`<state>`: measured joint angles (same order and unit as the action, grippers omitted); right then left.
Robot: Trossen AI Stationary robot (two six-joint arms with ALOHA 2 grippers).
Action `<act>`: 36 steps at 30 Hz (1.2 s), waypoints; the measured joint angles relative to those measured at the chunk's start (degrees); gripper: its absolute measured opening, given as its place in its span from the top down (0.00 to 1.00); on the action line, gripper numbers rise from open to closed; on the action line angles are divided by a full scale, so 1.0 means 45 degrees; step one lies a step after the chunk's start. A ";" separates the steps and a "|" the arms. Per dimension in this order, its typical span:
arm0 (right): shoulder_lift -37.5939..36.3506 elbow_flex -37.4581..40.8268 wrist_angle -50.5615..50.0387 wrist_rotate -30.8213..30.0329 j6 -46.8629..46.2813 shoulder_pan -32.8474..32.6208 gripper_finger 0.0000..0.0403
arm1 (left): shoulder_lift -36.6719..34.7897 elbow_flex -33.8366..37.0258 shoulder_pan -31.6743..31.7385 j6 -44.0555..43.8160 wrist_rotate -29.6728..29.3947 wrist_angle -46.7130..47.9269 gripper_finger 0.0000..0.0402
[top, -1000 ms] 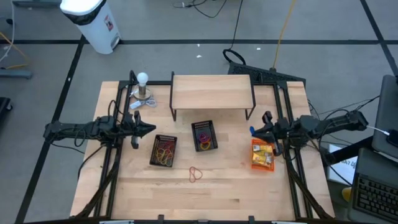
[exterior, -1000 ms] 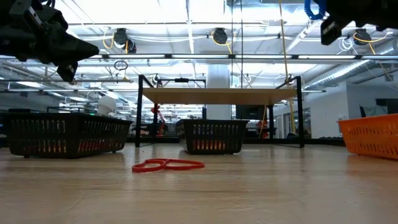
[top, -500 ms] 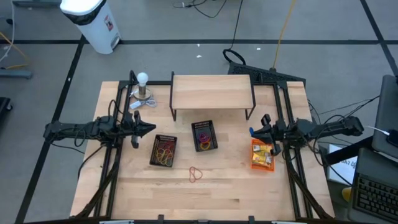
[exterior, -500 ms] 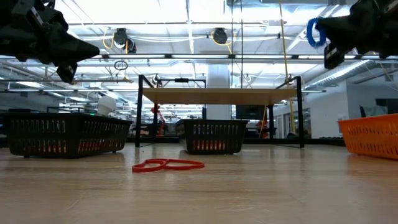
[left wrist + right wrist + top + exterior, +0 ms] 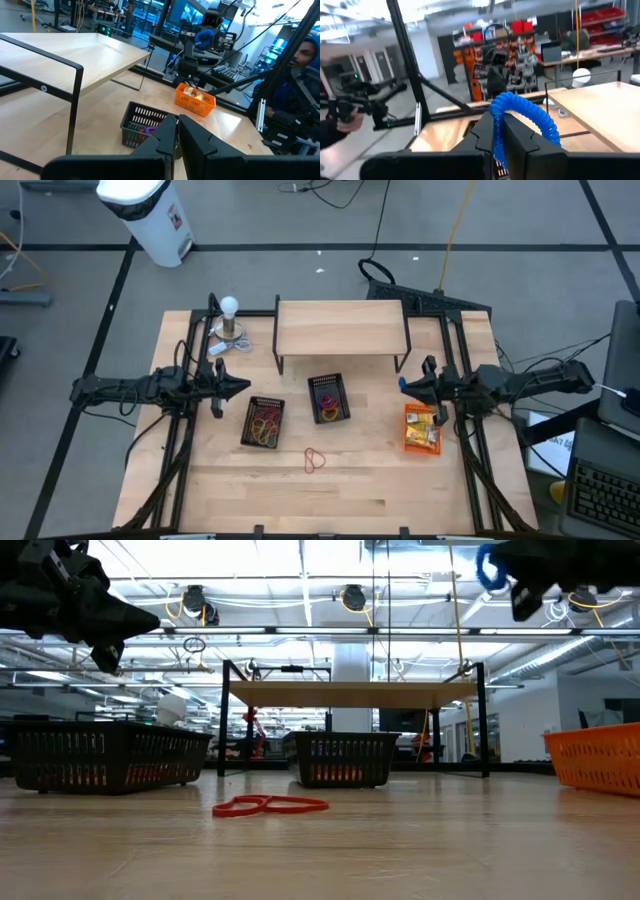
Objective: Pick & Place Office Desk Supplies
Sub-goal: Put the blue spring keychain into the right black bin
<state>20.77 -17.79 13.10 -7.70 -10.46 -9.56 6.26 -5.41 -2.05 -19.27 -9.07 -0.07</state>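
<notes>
Two arms level above table, right pincer (image 5: 405,387) pinching blue band (image 5: 525,112), left pincer (image 5: 246,386) pressed together.

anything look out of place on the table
One thing: red rubber bands lie loose on the bare table, in front of the two black baskets that hold the other bands. The right gripper, up high, holds a blue coiled band.
</notes>
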 joint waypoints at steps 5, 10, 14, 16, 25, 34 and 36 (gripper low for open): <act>0.3552 -0.2919 -0.1779 -0.0518 0.0251 0.0024 0.98 | 0.0000 0.0000 0.0002 0.0165 -0.0002 -0.0007 0.95; 0.7763 -0.5566 -0.3334 -0.0559 0.0428 0.0223 0.98 | -0.0005 0.0000 0.0000 0.0206 -0.0007 -0.0017 0.95; 1.0559 -0.7160 -0.3919 -0.0239 0.0489 0.0535 0.98 | 0.0000 0.0000 -0.0002 0.0199 -0.0007 -0.0022 0.95; 1.1657 -0.7573 -0.3845 0.0235 0.0660 0.0730 0.98 | 0.0000 0.0000 0.0002 0.0203 -0.0007 -0.0017 0.95; 1.4642 -0.7998 -0.2945 0.1753 0.0506 0.1512 0.98 | 0.0000 0.0000 0.0000 0.0208 0.0002 0.0002 0.95; 1.6164 -0.7988 -0.1583 0.2395 0.0477 0.1875 0.95 | 0.0000 0.0000 -0.0001 0.0291 -0.0002 0.0079 0.95; 1.6320 -0.7988 -0.1335 0.2390 0.0482 0.1870 0.88 | 0.0000 0.0000 0.0000 0.0291 -0.0002 0.0078 0.95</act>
<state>94.21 -53.74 7.09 3.05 -8.29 -1.15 6.26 -5.41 -2.05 -17.96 -9.08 0.28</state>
